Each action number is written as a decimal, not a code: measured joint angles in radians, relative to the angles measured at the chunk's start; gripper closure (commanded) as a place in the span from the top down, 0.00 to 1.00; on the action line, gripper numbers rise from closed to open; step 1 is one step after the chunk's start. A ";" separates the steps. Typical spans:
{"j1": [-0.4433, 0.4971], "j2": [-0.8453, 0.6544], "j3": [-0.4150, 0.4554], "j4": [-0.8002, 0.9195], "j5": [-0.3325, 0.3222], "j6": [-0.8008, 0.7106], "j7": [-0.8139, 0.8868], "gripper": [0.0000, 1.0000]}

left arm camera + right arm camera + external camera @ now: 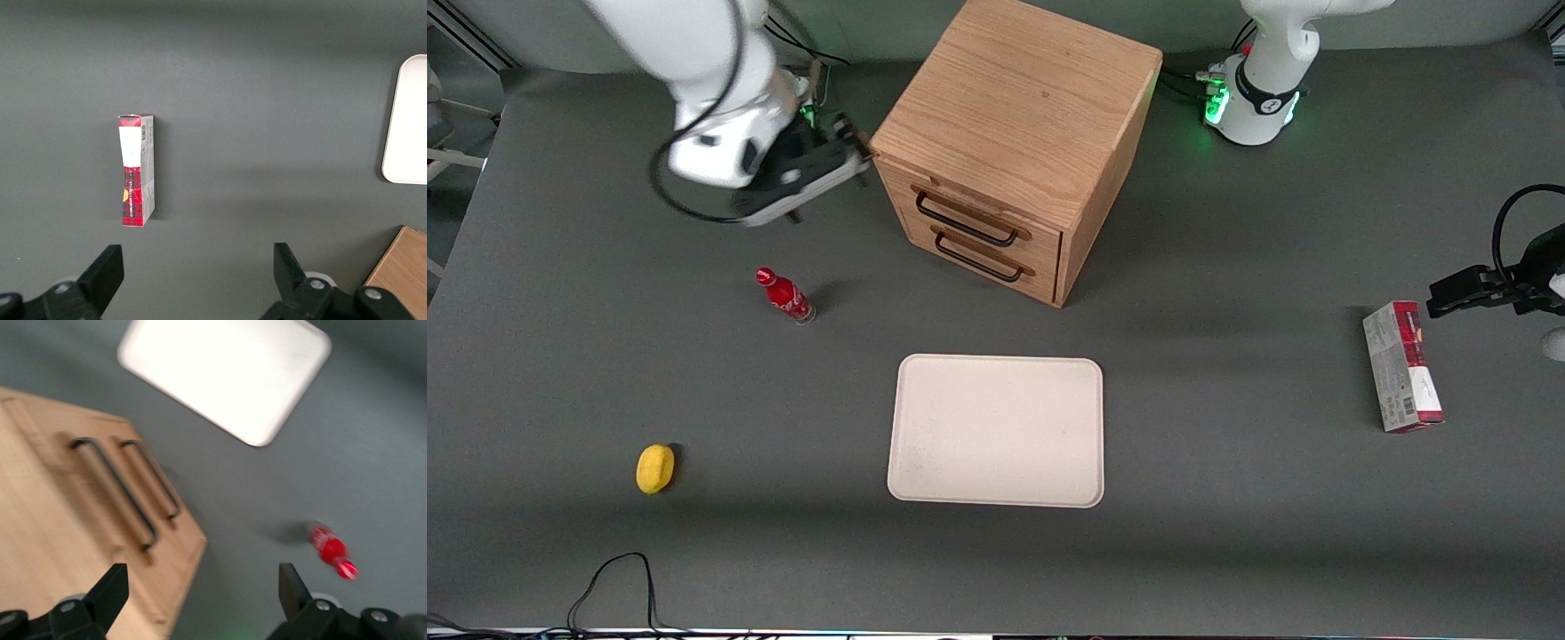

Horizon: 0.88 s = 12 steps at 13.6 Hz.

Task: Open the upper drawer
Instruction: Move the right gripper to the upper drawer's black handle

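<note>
The upper drawer [971, 216] was seen shut in the oak cabinet [1014, 107] standing on the table [1227, 498]. The hand [845, 153] was held released just beside the cabinet's top corner, above table level, presumably so that the black wire handle [965, 228] could be approached.

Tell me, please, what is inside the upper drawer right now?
Unknown: the upper drawer is shut, hiding its contents. Only its black handle shows. The open gripper hovers beside the cabinet.

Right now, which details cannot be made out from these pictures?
- Inside of the light-wood upper drawer: hidden by its shut front, every view.
- Red bottle's label: blurred, right wrist view; too small in front view.
- Open gripper beside the oak cabinet: whether it touches the cabinet's corner is unclear, front view.
</note>
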 measured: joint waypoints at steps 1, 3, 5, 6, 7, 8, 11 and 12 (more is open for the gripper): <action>0.000 0.032 0.046 0.022 0.000 0.000 -0.008 1.00; 0.002 0.090 0.109 0.041 0.000 -0.001 -0.066 1.00; 0.005 0.155 0.127 0.041 0.001 -0.003 -0.174 1.00; 0.006 0.195 0.131 0.040 0.001 -0.002 -0.216 1.00; 0.006 0.236 0.134 0.036 0.001 0.004 -0.242 1.00; 0.007 0.274 0.135 0.032 0.001 0.021 -0.264 1.00; 0.009 0.352 0.136 0.012 0.001 0.098 -0.305 1.00; 0.011 0.363 0.136 -0.004 0.001 0.131 -0.308 1.00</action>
